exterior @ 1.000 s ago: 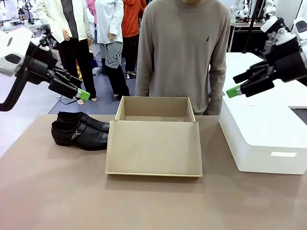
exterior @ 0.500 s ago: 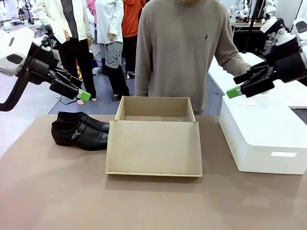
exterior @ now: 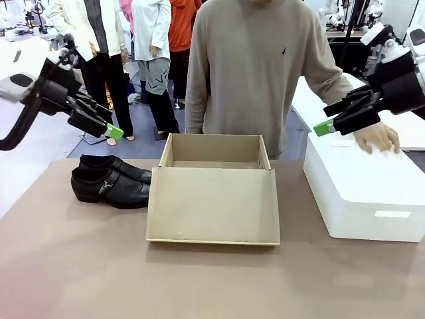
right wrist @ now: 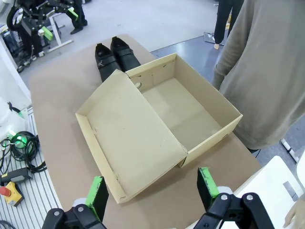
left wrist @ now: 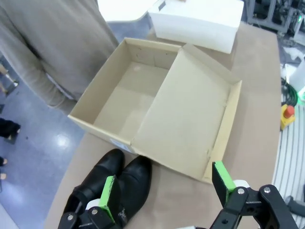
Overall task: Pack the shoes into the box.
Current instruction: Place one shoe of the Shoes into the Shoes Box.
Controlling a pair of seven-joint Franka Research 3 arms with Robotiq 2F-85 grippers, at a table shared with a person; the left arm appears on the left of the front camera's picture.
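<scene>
Two shoes (exterior: 111, 184), toes toward box (exterior: 214, 150)

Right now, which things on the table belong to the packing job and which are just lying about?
Job: open cardboard box; black shoes beside it.
Lying about: white block, with a person's hand resting on it.

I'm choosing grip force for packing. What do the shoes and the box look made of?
The shoes look like black leather or a synthetic lookalike, smooth with a soft sheen: highlights show on the uppers. The box looks like plain tan cardboard, matte, with thin walls and a creased flap hinge.
</scene>
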